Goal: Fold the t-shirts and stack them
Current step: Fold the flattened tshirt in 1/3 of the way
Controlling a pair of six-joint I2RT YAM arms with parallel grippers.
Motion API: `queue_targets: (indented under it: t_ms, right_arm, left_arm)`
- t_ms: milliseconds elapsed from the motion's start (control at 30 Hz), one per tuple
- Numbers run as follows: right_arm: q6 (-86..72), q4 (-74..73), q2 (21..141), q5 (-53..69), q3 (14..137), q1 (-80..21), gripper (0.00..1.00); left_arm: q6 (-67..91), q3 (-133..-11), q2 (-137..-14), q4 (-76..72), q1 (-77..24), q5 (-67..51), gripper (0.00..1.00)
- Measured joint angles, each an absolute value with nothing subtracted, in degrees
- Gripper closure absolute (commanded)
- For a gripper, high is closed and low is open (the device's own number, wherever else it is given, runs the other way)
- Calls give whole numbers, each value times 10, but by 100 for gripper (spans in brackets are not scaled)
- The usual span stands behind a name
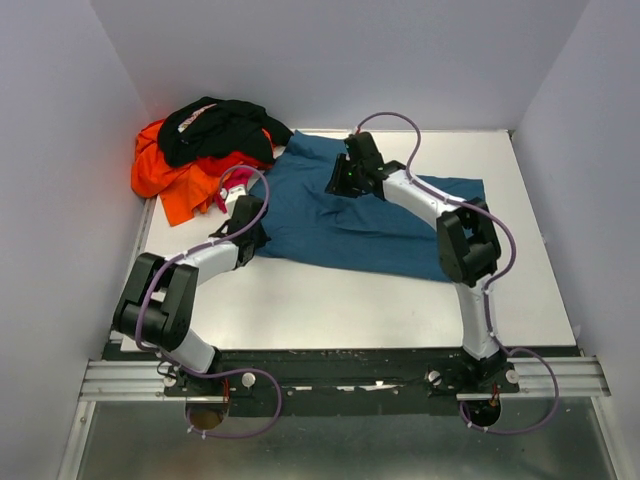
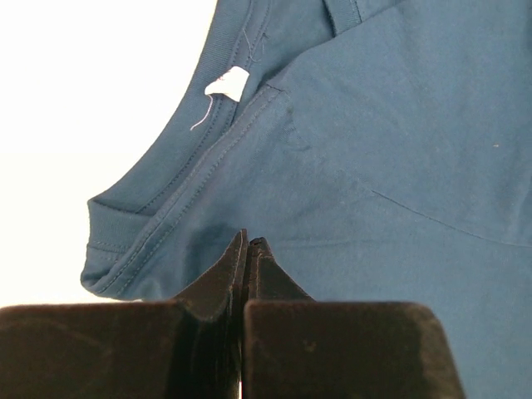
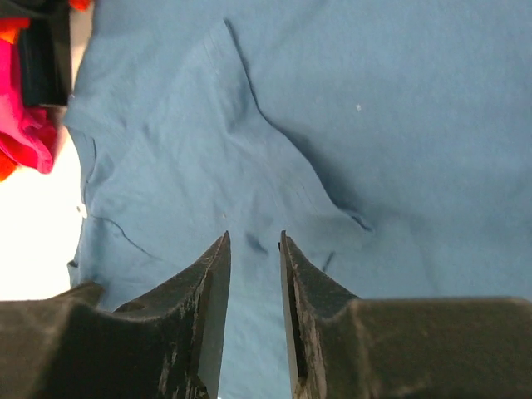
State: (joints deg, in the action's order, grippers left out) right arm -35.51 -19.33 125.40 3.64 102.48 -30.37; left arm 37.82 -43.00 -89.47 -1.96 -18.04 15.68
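A teal-blue t-shirt (image 1: 350,225) lies spread on the white table (image 1: 350,305). My left gripper (image 1: 252,238) is at the shirt's left edge. In the left wrist view its jaws (image 2: 249,243) are shut tip to tip, just over the cloth (image 2: 399,125) below the collar and its white tag (image 2: 227,83); no cloth shows between them. My right gripper (image 1: 340,180) hovers over the shirt's far part. It is open (image 3: 253,241), with wrinkled teal cloth (image 3: 374,100) under the gap. The black shirt (image 1: 220,125), orange shirt (image 1: 165,175) and magenta-pink shirt (image 1: 219,198) lie piled at the back left.
Grey walls close in the table at the left, back and right. The pile's magenta cloth (image 3: 21,116) shows at the left edge of the right wrist view. A metal rail (image 1: 340,375) with both arm bases runs along the near edge.
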Motion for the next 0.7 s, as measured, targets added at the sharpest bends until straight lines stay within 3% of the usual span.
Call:
queue_targets:
  t_ms: [167, 500, 700]
  right_arm:
    - [-361, -177, 1235, 42, 969, -304, 99]
    - [-421, -340, 1378, -36, 1160, -303, 99]
    - [-428, -384, 1378, -88, 1172, -300, 94]
  left_arm:
    - [377, -422, -875, -20, -180, 164, 100]
    - [375, -422, -874, -18, -180, 171, 100]
    - [375, -422, -874, -9, -180, 174, 100]
